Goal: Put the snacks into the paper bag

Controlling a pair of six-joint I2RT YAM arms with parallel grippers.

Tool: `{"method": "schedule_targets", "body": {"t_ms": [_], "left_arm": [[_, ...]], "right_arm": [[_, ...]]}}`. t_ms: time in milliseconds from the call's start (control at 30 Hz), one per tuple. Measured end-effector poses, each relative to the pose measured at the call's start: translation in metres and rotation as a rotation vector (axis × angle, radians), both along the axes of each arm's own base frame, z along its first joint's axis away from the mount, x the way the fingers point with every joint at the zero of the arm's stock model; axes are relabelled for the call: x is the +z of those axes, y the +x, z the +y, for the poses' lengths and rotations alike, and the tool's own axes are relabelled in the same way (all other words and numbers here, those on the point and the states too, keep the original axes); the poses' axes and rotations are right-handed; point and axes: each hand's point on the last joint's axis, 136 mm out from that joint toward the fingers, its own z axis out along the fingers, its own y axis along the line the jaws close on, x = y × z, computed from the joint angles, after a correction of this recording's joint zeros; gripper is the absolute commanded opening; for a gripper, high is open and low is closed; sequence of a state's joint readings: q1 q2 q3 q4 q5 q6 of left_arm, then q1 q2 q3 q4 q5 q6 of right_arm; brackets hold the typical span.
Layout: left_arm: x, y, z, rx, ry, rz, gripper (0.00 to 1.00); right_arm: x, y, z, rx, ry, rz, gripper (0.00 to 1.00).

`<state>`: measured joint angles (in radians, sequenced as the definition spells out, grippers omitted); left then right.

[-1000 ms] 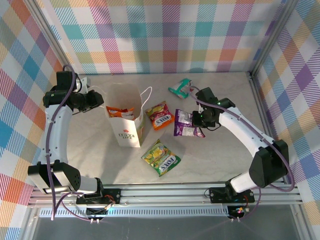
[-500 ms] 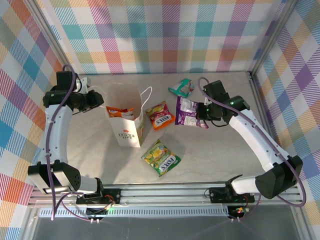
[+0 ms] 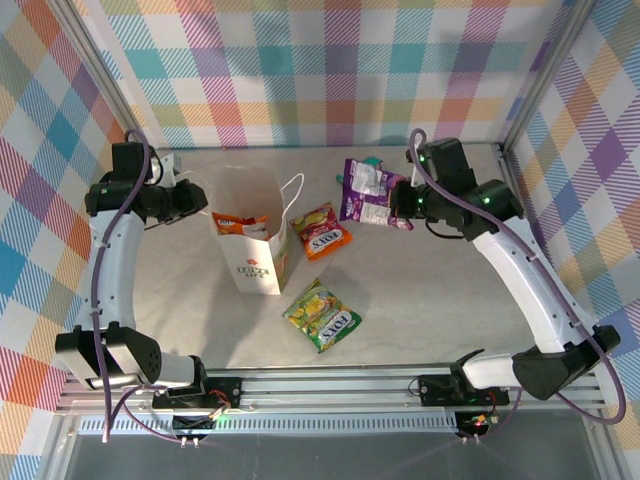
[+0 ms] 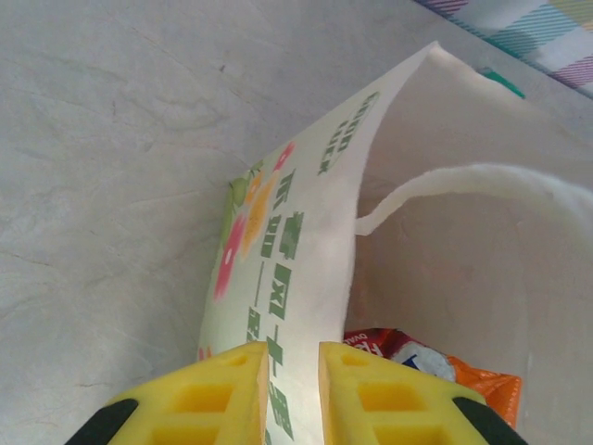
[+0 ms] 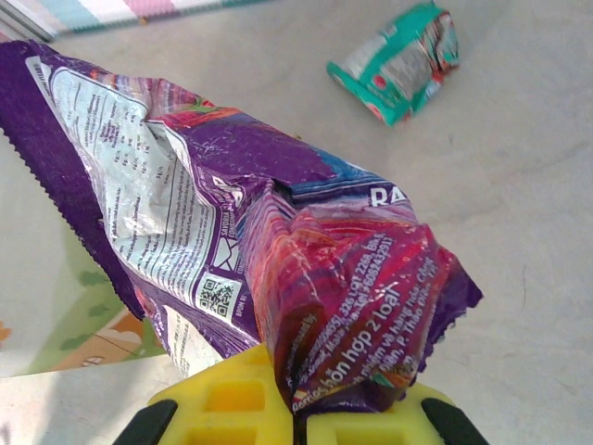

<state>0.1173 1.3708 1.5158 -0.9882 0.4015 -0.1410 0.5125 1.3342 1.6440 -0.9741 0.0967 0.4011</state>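
The white paper bag [image 3: 252, 262] stands open left of centre. My left gripper [image 3: 203, 205] is part open around its left wall [image 4: 301, 241], one yellow finger on each side of the paper. A red packet [image 4: 394, 343] and an orange one [image 3: 240, 222] lie inside. My right gripper [image 3: 402, 205] is shut on a crumpled purple packet [image 3: 366, 190], held above the far part of the table; the packet's lower end is pinched between the fingers [image 5: 298, 408]. On the table lie an orange packet [image 3: 322, 232], a green-yellow packet [image 3: 322, 315] and a teal packet [image 5: 398, 60].
The marble tabletop [image 3: 440, 300] is fenced by checked walls at the back and sides, with metal posts at the corners. A rail [image 3: 330, 385] with both arm bases runs along the near edge. The bag's cord handle [image 3: 292, 190] arches toward the orange packet.
My right arm has lifted the purple packet off the table and carried it back toward the far wall, over the teal packet. The left gripper and the bag have stayed put.
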Motion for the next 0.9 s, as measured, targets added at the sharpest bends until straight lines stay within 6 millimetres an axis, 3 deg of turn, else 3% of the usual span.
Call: {"method": "schedule_targets", "body": {"t_ms": [133,267,467,900], "left_arm": [[0.009,-0.001,-0.006,-0.019,-0.026,-0.032,0.22],[0.016,-0.001,-0.008,-0.023,-0.036,-0.058,0.22],[0.018,-0.002,-0.007,-0.018,-0.038,-0.064,0.20],[0.021,-0.004,-0.006,-0.012,-0.040,-0.073,0.12]], "right_arm": [[0.019,0.001,0.008,0.032,0.011,-0.044,0.00],[0.025,0.002,0.019,0.063,0.009,-0.052,0.00],[0.040,0.004,0.039,0.123,0.008,-0.078,0.00],[0.091,-0.005,0.081,0.252,0.049,-0.203,0.01]]}}
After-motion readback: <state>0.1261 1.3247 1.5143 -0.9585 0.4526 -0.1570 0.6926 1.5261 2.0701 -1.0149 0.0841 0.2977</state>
